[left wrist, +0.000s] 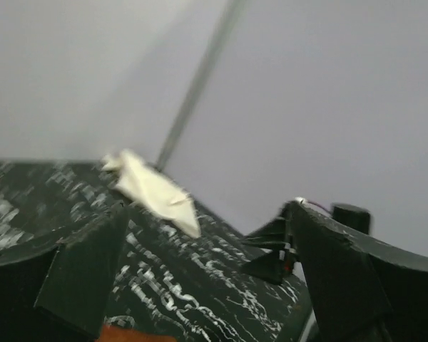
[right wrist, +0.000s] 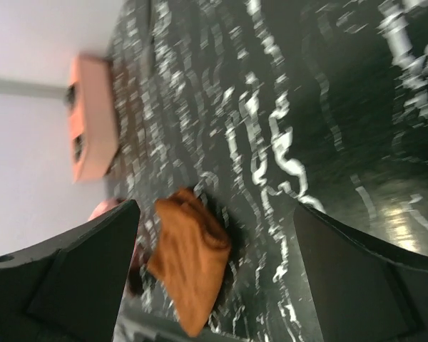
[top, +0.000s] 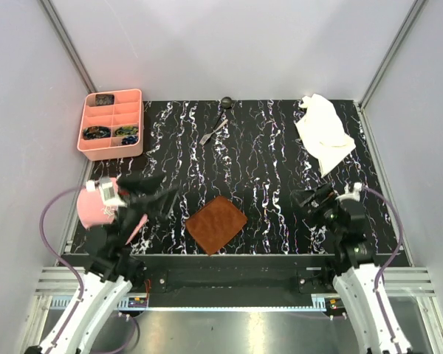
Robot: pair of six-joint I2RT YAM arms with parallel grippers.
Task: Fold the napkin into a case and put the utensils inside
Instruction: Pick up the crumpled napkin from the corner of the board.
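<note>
Cream-white cloth, the napkin (top: 323, 133), lies crumpled and unfolded at the far right of the worktop (top: 280, 169), so no case is formed yet. The spoon (top: 226, 103) and fork (top: 214, 131) lie together at the far edge, well apart from it. The left fingers (top: 153, 193) and right fingers (top: 308, 198) are spread fully and hold nothing. They flank the brown mat (top: 216, 224) — probably staged for the first reach.

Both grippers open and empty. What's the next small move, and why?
Probably reach the right gripper toward the napkin: it lies crumpled in the far right corner, on that arm's side, and needs spreading flat before any folding. The spoon and fork can wait at the far edge.
</note>
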